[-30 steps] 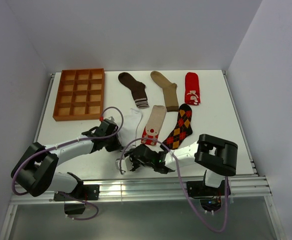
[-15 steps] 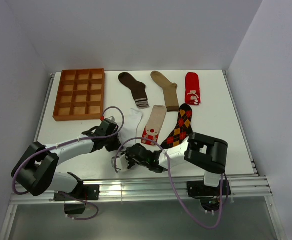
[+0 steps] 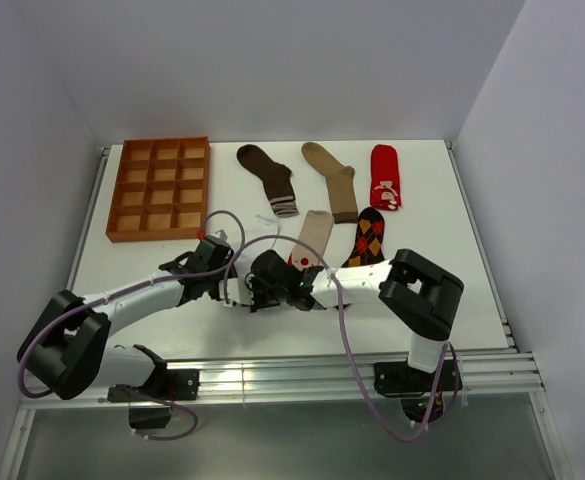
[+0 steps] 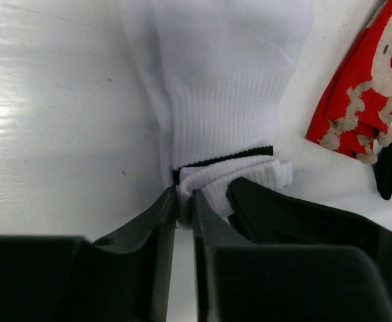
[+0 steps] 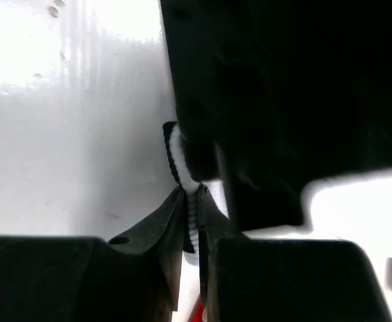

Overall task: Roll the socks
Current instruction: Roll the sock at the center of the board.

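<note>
Both arms (image 3: 147, 291) stretch inward, fingers (image 4: 159, 255) pinching white sock (image 4: 222, 100).

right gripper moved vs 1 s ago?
Yes. The right gripper has gone away from the near rail, farther onto the table, up beside the red cuff of the beige sock.

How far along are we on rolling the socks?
Done: nothing; no rolled sock shows in any view. In hand: the white sock, with the left pincer and right pincer both closed on its black-striped cuff, which looks folded over once. Left: the dark brown sock, tan sock, red sock, beige sock and argyle sock lie flat.
</note>
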Motion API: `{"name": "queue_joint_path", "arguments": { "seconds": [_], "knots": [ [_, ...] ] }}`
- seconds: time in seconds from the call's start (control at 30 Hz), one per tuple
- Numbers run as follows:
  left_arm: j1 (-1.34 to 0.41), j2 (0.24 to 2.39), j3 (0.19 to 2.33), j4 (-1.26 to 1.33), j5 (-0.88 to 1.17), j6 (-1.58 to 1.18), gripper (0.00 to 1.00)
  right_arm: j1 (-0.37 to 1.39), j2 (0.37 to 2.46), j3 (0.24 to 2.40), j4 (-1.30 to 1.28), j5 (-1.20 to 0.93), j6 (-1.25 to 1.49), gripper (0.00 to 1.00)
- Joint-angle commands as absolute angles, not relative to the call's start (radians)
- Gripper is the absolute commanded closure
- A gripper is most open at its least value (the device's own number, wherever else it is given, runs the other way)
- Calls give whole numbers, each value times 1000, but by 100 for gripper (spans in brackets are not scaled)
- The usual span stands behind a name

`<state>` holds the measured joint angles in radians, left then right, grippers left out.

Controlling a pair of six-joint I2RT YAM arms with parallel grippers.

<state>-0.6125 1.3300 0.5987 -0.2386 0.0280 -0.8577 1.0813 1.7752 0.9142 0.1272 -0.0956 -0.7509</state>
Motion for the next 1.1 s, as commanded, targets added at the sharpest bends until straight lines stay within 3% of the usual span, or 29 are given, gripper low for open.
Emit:
{"name": "queue_joint_path", "arguments": {
  "seconds": [0.0,0.17,0.27,0.83,1.07],
  "knots": [
    [-612,1273,604,-270,28,-864,74,1016,1740,1011,-67,-273,-634,94],
    [-606,1197,589,-287,5,-906,49,928,1769,1115,-236,-434,-558,95],
    [-604,1154,563,-291,-70,-933,41,879,1810,1179,-330,-547,-538,96],
    [-612,924,338,30,-120,-846,36,721,2324,1773,-1032,-974,-600,94],
    [-641,1011,316,228,-149,-739,36,670,2502,1973,-1230,-1088,-615,94]
  ]
}}
